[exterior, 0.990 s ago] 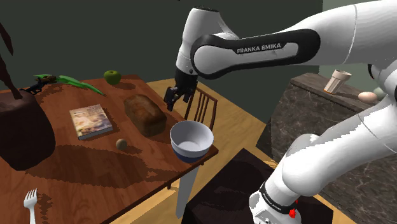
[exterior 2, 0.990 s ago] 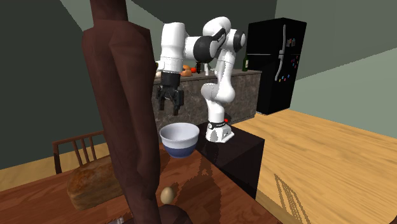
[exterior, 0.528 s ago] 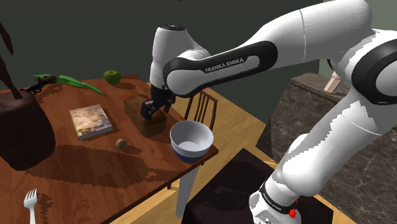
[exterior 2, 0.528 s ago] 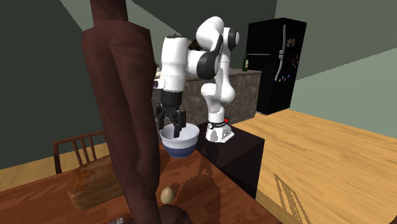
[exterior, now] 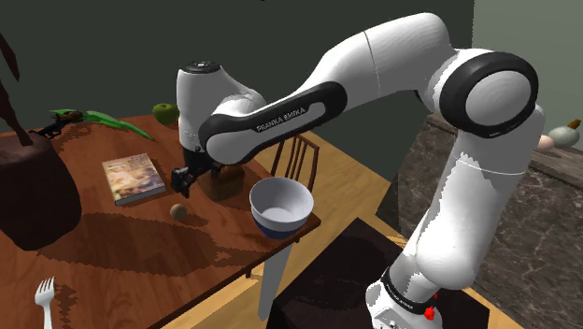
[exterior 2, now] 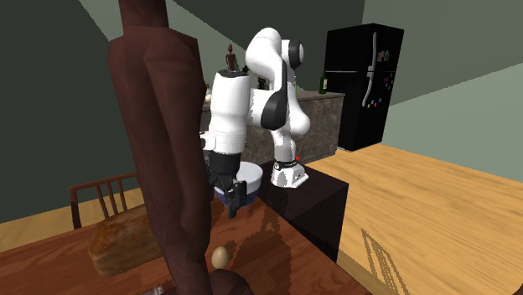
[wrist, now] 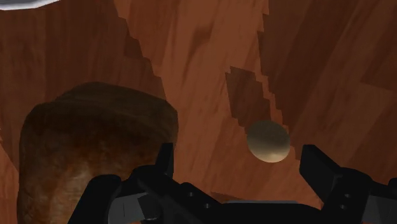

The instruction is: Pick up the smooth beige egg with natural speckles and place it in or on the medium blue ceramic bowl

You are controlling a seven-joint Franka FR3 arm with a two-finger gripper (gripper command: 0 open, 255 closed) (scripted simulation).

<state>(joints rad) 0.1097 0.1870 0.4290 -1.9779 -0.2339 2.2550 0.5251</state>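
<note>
Claw [exterior: 183,185], fingers spread and empty, above the worktop [exterior: 140,252]; egg [exterior: 177,212] at its 6 o'clock in the shoulder view, untouched.

Egg [exterior: 177,212] on table [exterior: 140,257], apparently just beside loaf [wrist: 95,153]

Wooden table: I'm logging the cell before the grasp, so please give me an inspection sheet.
Surface: brown wooden table, shadowed in places.
Job's things: speckled beige egg lying on the table; white bowl with blue base upright near the table's corner, empty.
Clutter: brown bread loaf, book, green apple, white fork.
Grippers: black two-finger gripper open, just above the egg, not touching it.
Cables: nothing seen.
Surroundings: wooden chair, dark stone counter, black fridge.
</note>
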